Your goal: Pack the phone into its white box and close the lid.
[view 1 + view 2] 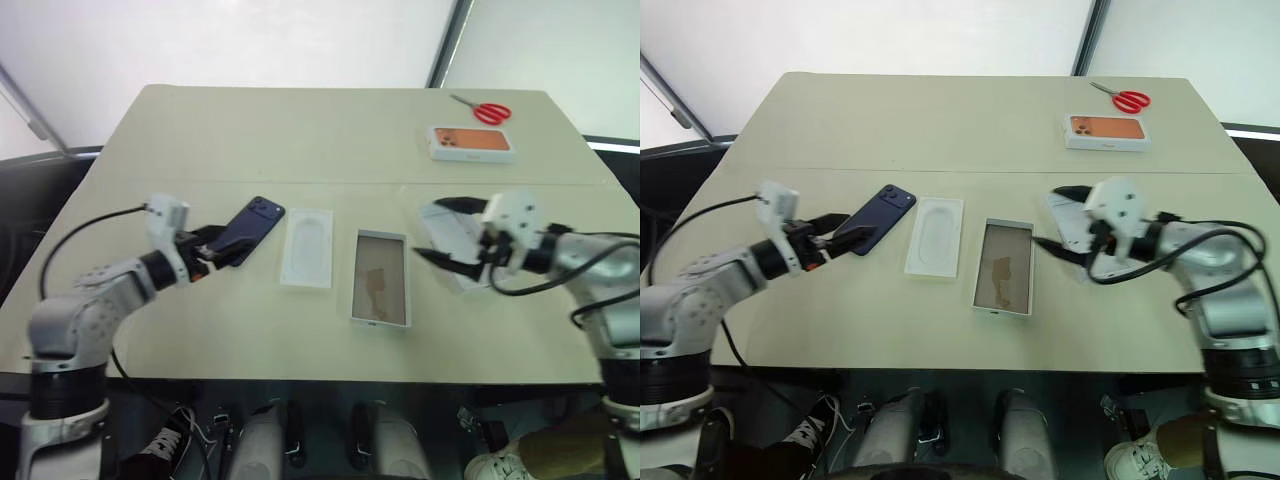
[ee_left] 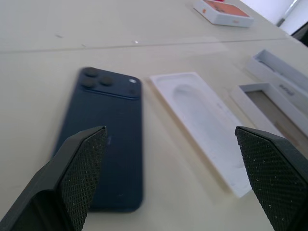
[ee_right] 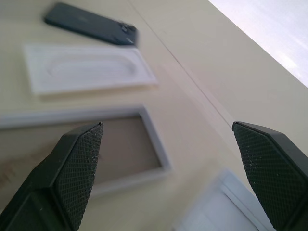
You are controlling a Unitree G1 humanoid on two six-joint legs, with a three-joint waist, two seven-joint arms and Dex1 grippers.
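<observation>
The dark navy phone (image 1: 252, 226) lies flat and camera side up on the table's left half. My left gripper (image 1: 216, 247) is open at the phone's near end, with one finger (image 2: 77, 168) over that end's corner. The white box (image 1: 380, 318), with its tan floor showing, sits at mid-table. To its right lies the lid (image 1: 1068, 228), inner side up. My right gripper (image 1: 1054, 218) hovers open above the lid's near-left part and points toward the box (image 3: 155, 140). Neither gripper holds anything.
A white insert tray (image 1: 307, 247) with an oval recess lies between the phone and the box. An orange-printed phone box (image 1: 472, 143) and red-handled scissors (image 1: 485, 110) lie at the far right of the table (image 1: 300, 130).
</observation>
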